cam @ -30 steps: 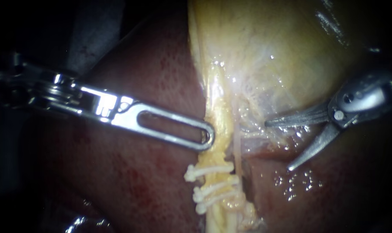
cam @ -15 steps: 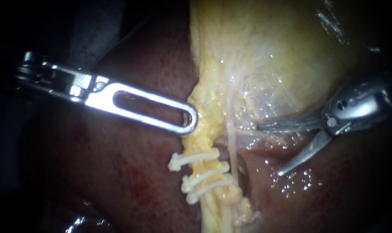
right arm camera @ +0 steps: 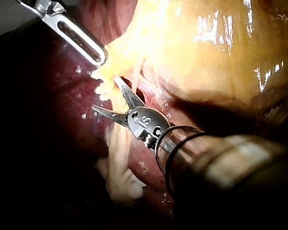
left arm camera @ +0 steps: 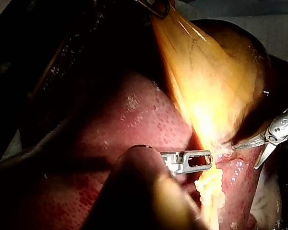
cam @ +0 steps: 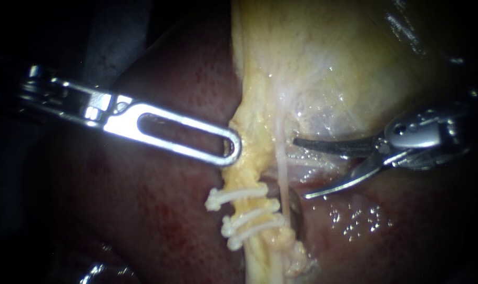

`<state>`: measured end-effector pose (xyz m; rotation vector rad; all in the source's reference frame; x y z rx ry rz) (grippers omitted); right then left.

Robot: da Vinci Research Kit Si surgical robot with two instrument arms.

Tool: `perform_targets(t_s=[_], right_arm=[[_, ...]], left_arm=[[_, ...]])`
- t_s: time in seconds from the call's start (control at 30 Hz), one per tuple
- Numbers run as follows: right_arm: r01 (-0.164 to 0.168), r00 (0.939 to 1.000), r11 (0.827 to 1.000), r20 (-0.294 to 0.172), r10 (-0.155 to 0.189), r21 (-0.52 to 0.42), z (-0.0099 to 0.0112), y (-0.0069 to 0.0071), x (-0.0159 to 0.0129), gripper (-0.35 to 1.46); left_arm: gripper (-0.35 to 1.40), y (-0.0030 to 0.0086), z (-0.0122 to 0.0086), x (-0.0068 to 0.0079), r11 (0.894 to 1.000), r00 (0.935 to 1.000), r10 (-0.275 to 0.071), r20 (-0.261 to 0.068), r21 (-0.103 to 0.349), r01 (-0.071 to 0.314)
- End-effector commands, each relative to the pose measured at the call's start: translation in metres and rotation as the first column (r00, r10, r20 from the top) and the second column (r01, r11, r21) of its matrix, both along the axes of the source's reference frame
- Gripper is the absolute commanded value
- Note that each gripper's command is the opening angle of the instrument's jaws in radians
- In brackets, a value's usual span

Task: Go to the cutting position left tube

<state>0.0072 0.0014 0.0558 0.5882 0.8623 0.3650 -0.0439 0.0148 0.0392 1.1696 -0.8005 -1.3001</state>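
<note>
Blades of the right instrument [cam: 300, 168] stand spread with nothing between them. In the endoscope view its shaft enters from 3 o'clock. The upper tip lies on wet membrane at the foot of the gallbladder [cam: 323, 63]. The lower tip hangs over the liver [cam: 170, 210]. Both tips stop just short of a thin pale tube [cam: 282, 168], on its 3 o'clock side and not touching it.

Left tube [cam: 247, 171], a yellow fatty strand, lies next beyond the pale tube toward 9 o'clock, running from 12 to 6 o'clock at centre. Three white clips [cam: 239, 192] cross it, stacked toward 6 o'clock, below the level of the blade tips.

Left instrument [cam: 232, 149] enters from 9 o'clock. Its slotted tip meets the 9 o'clock edge of the left tube, just above the top clip. Whether it is closed on that tissue cannot be told.

The right wrist view confirms the spread blades beside the yellow strand.
</note>
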Motion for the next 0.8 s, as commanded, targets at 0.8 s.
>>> perform_targets(t_s=[0.8], right_arm=[[0.103,0.9832,0.994,0.147,-0.108,0.040,0.0025,-0.0024,0.0032,1.18]], left_arm=[[-0.35,-0.0003,-0.0003,-0.0006,1.000,1.0000,-0.003,-0.002,0.000,0.003]])
